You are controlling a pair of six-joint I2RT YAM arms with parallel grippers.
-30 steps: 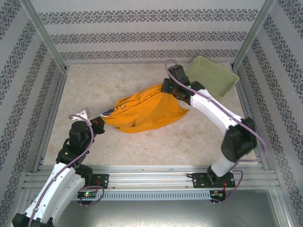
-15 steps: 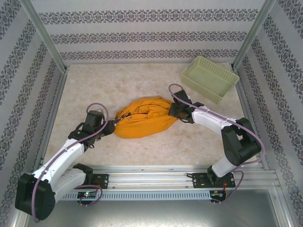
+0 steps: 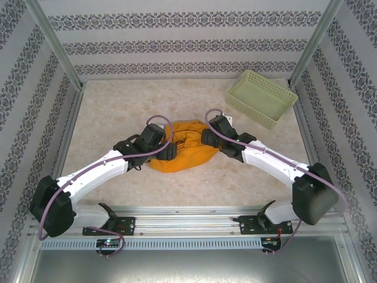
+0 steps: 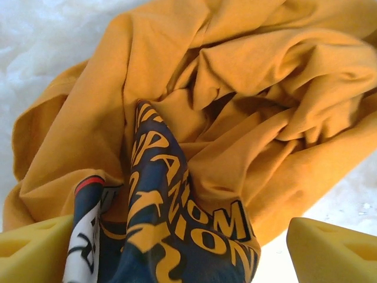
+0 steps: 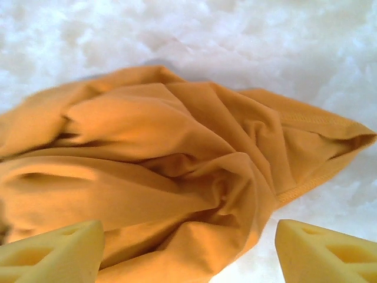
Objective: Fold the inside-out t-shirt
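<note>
The t-shirt (image 3: pixel 187 150) is orange-yellow. Its print (image 4: pixel 171 230) is dark navy with lettering in that same orange-yellow, beside a white patch with a red edge. The basket (image 3: pixel 262 97) at far right is a pale green lattice. The table (image 3: pixel 112 112) is mottled beige. The walls (image 3: pixel 177 44) are white with dark floral bands. The arms (image 3: pixel 94 174) are white with black joints.

light: bright, even | shadows: soft | wrist views: tabletop (image 5: pixel 235 35) glaring white, blurred

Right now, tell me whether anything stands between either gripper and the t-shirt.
Nothing visible does. The left gripper and right gripper both sit open at the bunched t-shirt; the basket stands apart at the far right.
</note>
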